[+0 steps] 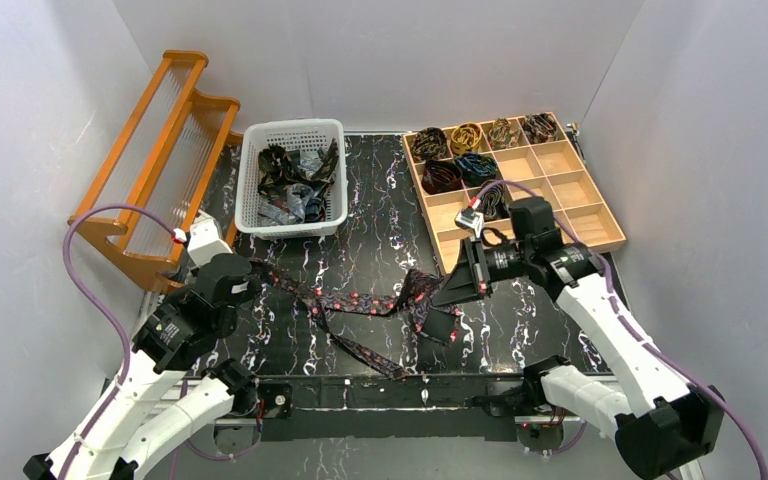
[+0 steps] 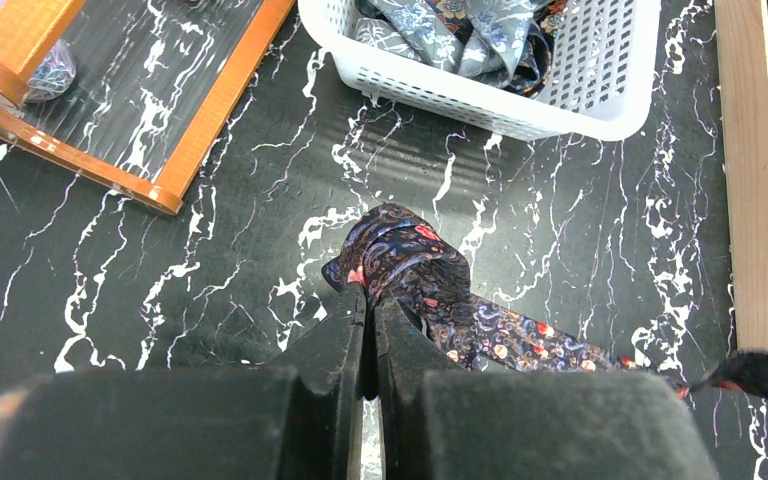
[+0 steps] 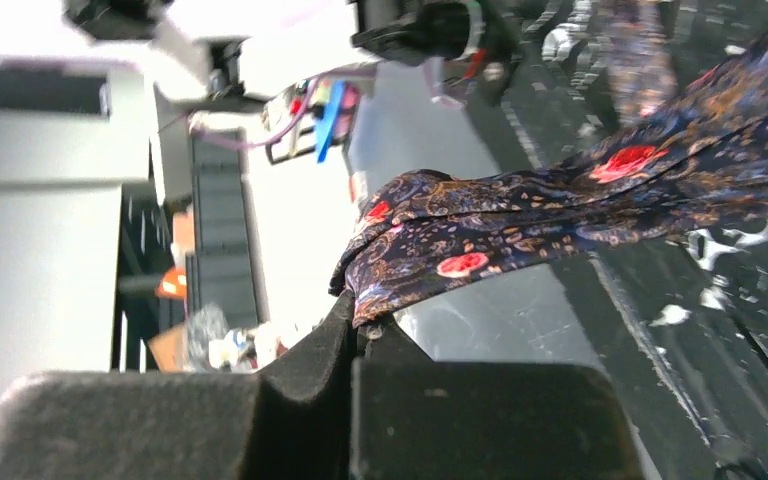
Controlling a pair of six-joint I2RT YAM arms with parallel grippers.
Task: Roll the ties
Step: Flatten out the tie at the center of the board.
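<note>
Two grippers, one tie, both grips shut. Got the left gripper pinched tight on a bunched-up fold partway along the dark tie, the one with the red-pink dots and a busy paisley-ish print. Sitting near the left edge of the black marbled tabletop, just in front of the orange wooden rack. Same story for the right gripper: fingers pressed together on one end of that same tie, over toward the right side, right at the near edge of the wooden tray.

In between, draped across the middle of the tabletop, lying on the surface rather than pulled straight. Plenty of slack, with one strand wandering off toward the near edge.

Further back: white plastic basket against the far edge, left of centre, stuffed with a tangle of loose ties. Rack just beside it on the left. Divided tray filling the far right corner, holding small coils, one per compartment: four along the back row, two in the row in front, and probably a seventh one row nearer, though half hidden behind the right arm's cable, so hard to call.
</note>
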